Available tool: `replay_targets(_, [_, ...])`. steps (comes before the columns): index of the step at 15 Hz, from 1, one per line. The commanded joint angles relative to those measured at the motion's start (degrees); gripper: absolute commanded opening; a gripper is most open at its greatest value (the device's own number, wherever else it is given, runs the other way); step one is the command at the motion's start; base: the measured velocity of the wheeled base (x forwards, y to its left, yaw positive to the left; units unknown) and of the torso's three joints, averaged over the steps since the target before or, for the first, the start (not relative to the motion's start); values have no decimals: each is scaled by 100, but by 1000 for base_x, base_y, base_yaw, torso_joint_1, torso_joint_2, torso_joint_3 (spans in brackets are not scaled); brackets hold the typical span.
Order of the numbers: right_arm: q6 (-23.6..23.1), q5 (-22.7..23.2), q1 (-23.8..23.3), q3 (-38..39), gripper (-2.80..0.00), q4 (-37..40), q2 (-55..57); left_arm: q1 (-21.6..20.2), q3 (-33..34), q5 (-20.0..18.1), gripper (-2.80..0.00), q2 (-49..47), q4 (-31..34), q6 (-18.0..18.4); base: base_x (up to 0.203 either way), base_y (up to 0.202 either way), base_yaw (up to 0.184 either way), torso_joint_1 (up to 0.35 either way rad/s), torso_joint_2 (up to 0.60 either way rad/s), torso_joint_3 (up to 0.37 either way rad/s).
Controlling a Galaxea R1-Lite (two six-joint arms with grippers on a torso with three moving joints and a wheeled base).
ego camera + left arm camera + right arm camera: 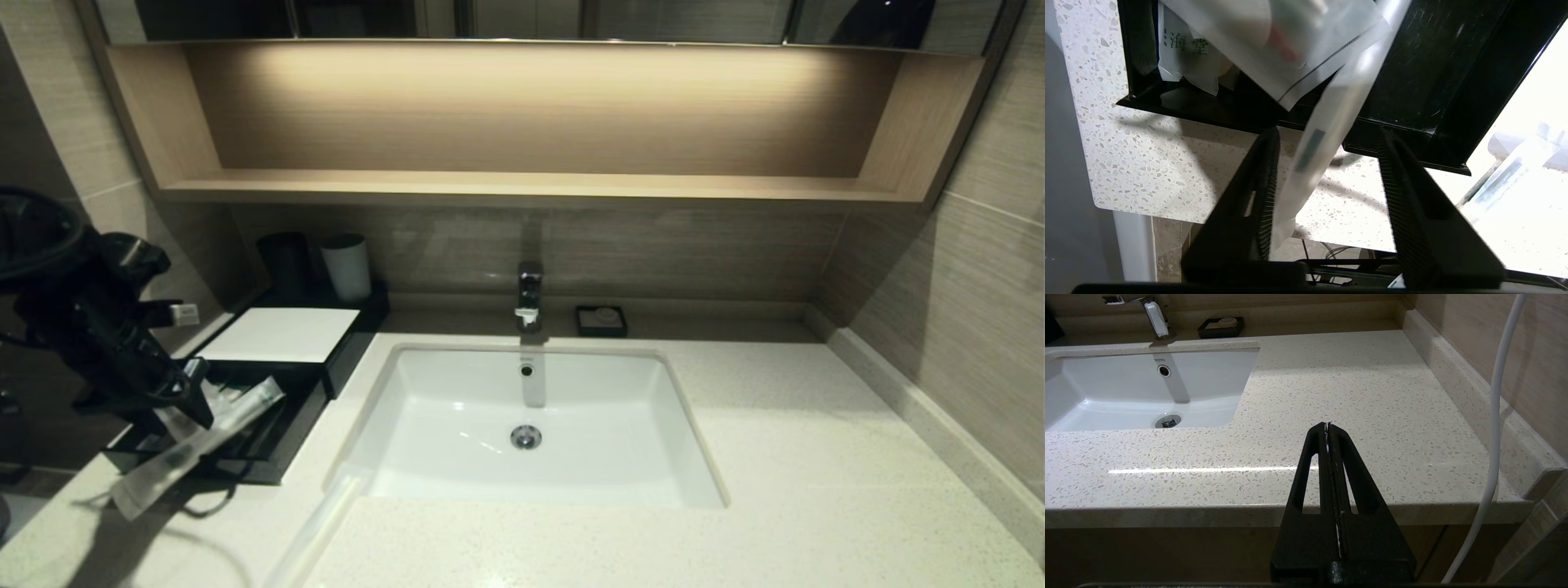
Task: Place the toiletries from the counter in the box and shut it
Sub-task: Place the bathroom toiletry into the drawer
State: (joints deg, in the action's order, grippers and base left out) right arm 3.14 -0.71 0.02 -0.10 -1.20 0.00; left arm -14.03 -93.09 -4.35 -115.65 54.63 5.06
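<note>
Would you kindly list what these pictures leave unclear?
- Box contents: head view, hidden by the left gripper and the long sachet.
- Sachet's print: left wrist view, blurred.
- Right gripper: absent from head view.
- Soap dish contents: too small.

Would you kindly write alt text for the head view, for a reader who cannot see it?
The left end effector hangs above an open black rectangular box at the left of a speckled stone counter, a long clear plastic toiletry sachet lying across the box's rim. A white rectangular sink fills the middle.
</note>
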Motion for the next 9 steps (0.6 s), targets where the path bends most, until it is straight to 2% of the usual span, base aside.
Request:
replay_targets(1, [2, 0, 3, 4, -280, -3, 6, -3, 2, -4, 0, 52, 57, 4, 0, 0, 0, 0, 0, 0])
replay_targets(9, [2, 0, 5, 1, -280, -3, 5, -3, 2, -4, 0, 633, 445, -10, 0, 0, 0, 0, 0, 0])
